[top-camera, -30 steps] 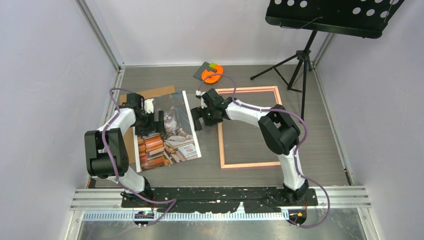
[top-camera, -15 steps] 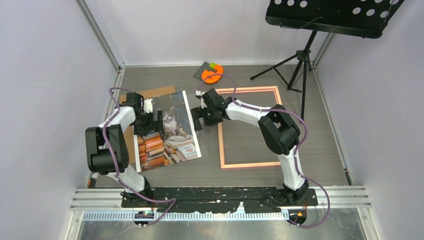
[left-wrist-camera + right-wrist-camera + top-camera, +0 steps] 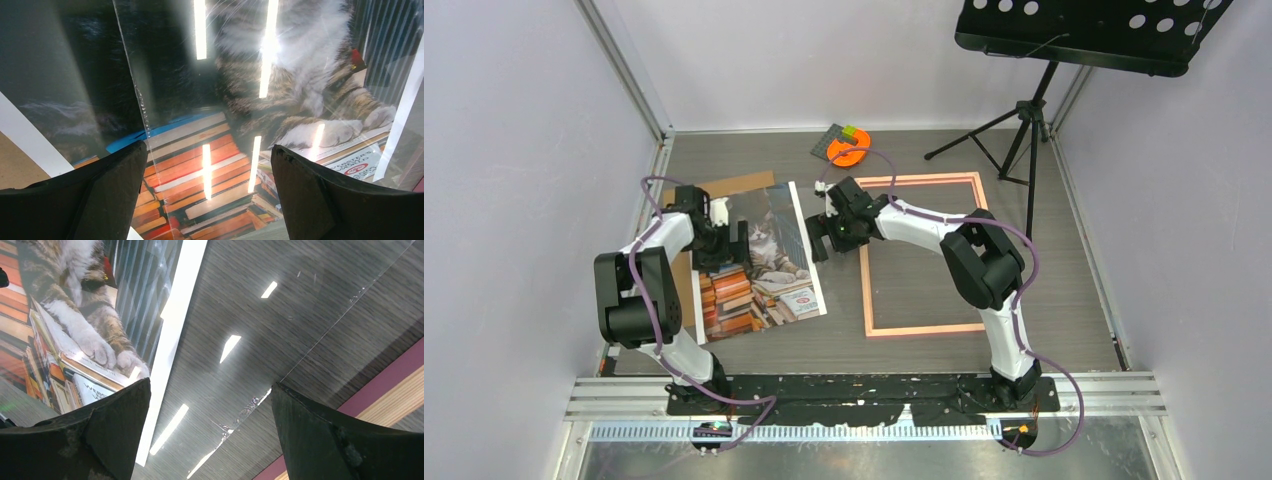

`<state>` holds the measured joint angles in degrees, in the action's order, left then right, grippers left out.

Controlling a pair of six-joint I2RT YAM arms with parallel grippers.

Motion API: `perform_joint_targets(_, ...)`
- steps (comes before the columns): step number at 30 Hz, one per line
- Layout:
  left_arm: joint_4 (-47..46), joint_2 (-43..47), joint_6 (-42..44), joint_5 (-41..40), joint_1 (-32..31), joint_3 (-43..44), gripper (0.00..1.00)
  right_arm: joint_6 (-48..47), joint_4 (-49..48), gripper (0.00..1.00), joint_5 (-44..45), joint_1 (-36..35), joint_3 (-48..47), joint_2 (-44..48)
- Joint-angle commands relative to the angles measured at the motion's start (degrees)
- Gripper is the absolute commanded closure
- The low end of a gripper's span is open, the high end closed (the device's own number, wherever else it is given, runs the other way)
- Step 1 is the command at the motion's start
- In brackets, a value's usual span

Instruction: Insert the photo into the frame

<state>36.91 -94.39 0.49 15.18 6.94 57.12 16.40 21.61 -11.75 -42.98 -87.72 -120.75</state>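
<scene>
**Photo lies at 9 o'clock of the frame; both end effectors spread and empty**

The worktop (image 3: 1064, 260) carries every item. In the overhead view the frame (image 3: 924, 329) lies flat at centre-right with its long axis running 12 to 6 o'clock. Bare worktop shows inside it, so nothing is loaded.

The photo (image 3: 764, 270) lies flat at 9 o'clock of the frame, near its left rail but apart from it. Its long axis also runs roughly 12 to 6, with the foot swung slightly toward 5. It rests on a brown backing board (image 3: 724, 187) that shows past its 12 and 9 o'clock edges. The print is glossy: a grey-and-white cat above stacked colourful books, with a white border and streaks of lamp glare.

The left end effector (image 3: 209, 150) has its fingers wide apart and holds nothing. It sits directly over the photo's 10 o'clock area. The right end effector (image 3: 210, 385), equally spread and empty, sits over the strip between the photo's 3 o'clock edge and the frame.

Judgement: the transfer runs toward 3 o'clock, and the left arm is nearer the photo.
</scene>
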Motion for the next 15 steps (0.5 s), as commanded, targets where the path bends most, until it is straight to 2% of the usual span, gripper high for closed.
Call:
perform_joint_targets(1, 0.3, -1.1, -0.2, 5.3, 0.2, -0.1, 0.04, -0.2, -0.5, 0.04, -2.8, -0.3, 1.2, -0.4)
perform_joint_targets(15, 0.6, -0.8, 0.2, 10.7, 0.2, -0.5, 0.05, 0.9, -4.9, 0.04, -7.5, -0.1, 4.0, 1.4)
